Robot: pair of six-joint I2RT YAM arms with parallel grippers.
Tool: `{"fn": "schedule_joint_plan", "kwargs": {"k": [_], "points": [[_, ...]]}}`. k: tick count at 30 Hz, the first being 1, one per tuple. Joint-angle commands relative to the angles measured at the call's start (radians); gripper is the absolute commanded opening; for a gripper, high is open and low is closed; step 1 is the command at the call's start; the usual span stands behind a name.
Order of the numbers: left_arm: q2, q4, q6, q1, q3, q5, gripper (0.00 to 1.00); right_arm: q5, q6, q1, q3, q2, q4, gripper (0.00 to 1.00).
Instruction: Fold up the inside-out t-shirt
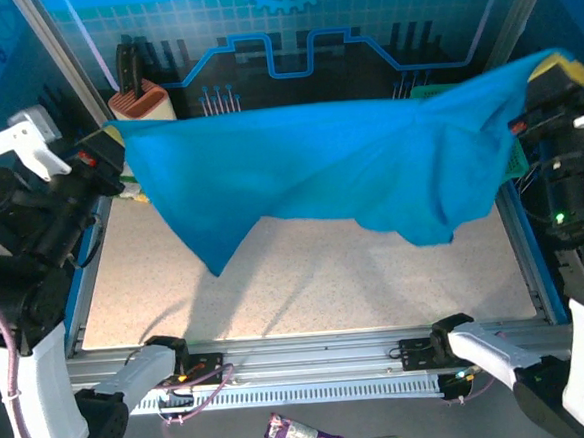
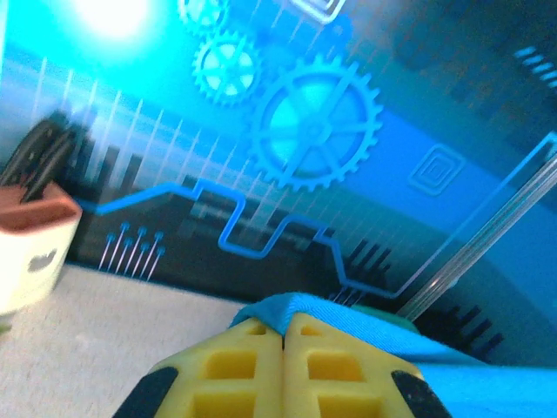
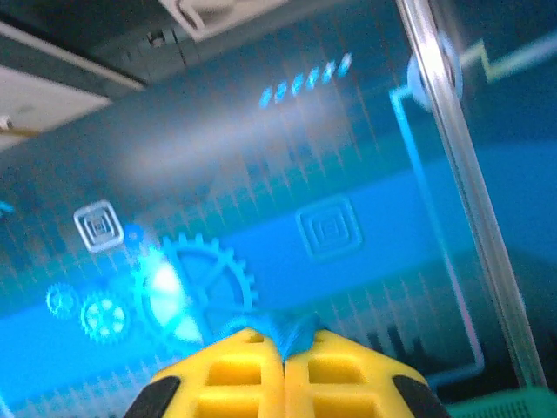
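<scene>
Holds the inside-out t-shirt (image 1: 338, 166) stretched wide in the air above the speckled surface (image 1: 306, 278), pinching one upper corner in the left end effector (image 1: 113, 136) and the other in the right end effector (image 1: 560, 66), yellow fingers (image 2: 235, 366) pressed together on blue cloth, lower edge sagging in folds.

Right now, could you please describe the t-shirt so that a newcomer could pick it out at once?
Above the speckled table, the t-shirt hangs stretched in the air, pinched at one end by the left gripper and at the other by the right gripper. It is plain, soft blue cloth, unlike the printed backdrop behind it.
</scene>
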Motion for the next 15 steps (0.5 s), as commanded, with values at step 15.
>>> {"fn": "schedule_joint_plan", "kwargs": {"k": [15], "points": [[0.445, 0.269, 0.118, 0.063, -0.185, -0.088, 0.00, -0.035, -0.026, -0.091, 0.033, 0.586, 0.246, 0.00]]}}
